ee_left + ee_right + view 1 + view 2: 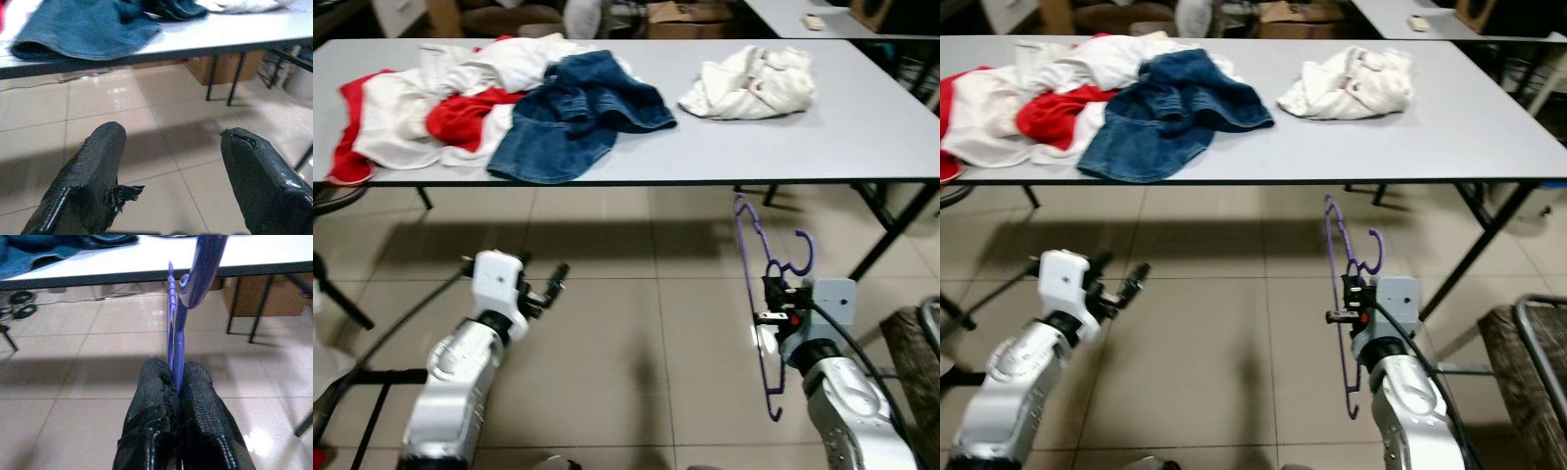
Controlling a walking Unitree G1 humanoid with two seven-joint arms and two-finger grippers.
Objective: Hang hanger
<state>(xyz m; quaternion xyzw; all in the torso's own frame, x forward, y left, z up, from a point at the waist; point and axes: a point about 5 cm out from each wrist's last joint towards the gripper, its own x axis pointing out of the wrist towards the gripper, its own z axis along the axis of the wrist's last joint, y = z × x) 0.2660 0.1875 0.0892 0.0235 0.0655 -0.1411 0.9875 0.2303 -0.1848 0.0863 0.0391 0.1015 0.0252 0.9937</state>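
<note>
A purple plastic hanger (753, 284) stands on edge in front of the table, its hook (802, 257) curling to the right. My right gripper (773, 299) is shut on the hanger (175, 333) near its neck; the two black fingers (151, 396) pinch the bar between them. My left gripper (551, 286) hovers low over the tiled floor at the left, open, with nothing between its fingers (98, 166). Both grippers are in front of the table's front edge.
A long white table (803, 147) stretches across ahead, carrying a pile of red and white clothes (421, 113), blue jeans (578, 113) and a crumpled white garment (752, 83). Black table legs (891, 230) slant down at the right. A dark metal-framed object (1528, 362) stands at the far right.
</note>
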